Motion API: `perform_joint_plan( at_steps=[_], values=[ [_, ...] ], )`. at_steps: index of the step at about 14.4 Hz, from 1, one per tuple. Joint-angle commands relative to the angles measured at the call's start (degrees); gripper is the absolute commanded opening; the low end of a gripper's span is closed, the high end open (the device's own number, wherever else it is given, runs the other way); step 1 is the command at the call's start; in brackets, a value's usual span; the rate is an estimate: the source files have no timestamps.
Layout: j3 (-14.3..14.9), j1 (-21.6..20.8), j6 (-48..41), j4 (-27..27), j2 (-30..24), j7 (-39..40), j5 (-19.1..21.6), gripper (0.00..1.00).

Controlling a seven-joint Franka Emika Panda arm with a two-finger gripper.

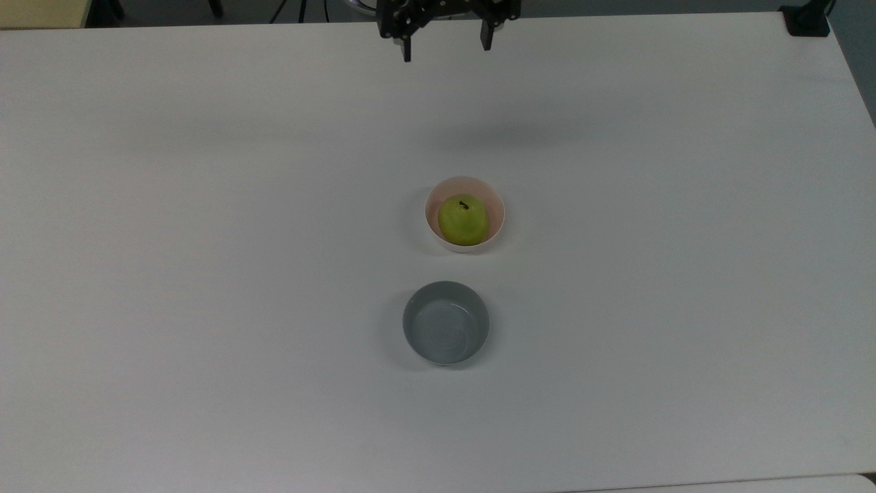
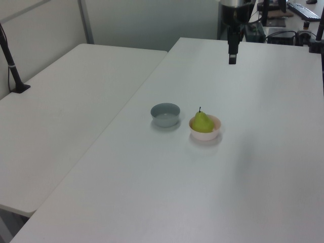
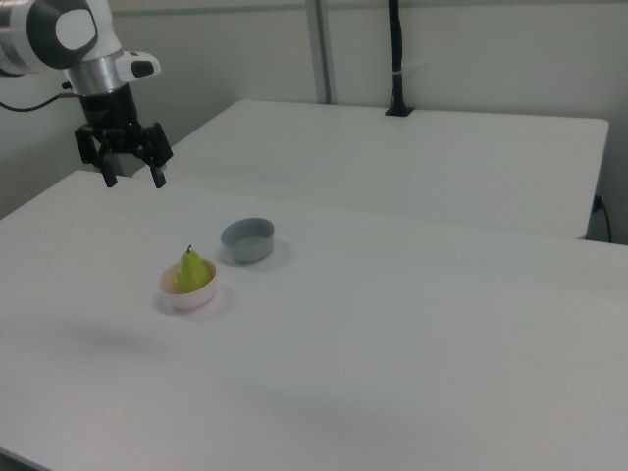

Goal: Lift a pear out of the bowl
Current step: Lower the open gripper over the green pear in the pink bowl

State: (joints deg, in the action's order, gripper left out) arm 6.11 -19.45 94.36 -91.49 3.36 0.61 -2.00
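A yellow-green pear [image 1: 463, 219] [image 2: 202, 122] [image 3: 192, 271] with a short dark stem stands upright in a small pale pink bowl [image 1: 433, 204] [image 2: 214, 133] [image 3: 204, 293] near the middle of the white table. My gripper [image 1: 446, 49] [image 2: 232, 56] [image 3: 133, 179] hangs high over the table's far edge in the top view, well apart from the bowl. Its two black fingers are spread wide with nothing between them.
A slightly larger grey bowl [image 1: 445, 322] [image 2: 165, 114] [image 3: 247, 239] sits empty beside the pink one. A second white table [image 2: 66, 116] [image 3: 412, 157] adjoins this one. A black post [image 2: 11, 63] [image 3: 395, 59] is clamped to it.
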Motion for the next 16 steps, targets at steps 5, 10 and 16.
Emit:
perform_joint_plan(
  at_steps=[5, 10, 16],
  values=[
    [0.22, -1.55, 5.74, 0.18, 7.18, -0.43, 0.43, 1.00],
    [0.22, -1.55, 12.32, -3.86, 10.00, -0.43, -0.01, 1.00],
    [0.22, -1.90, 19.36, -6.06, 15.45, -0.52, 0.07, 1.00]
  ],
)
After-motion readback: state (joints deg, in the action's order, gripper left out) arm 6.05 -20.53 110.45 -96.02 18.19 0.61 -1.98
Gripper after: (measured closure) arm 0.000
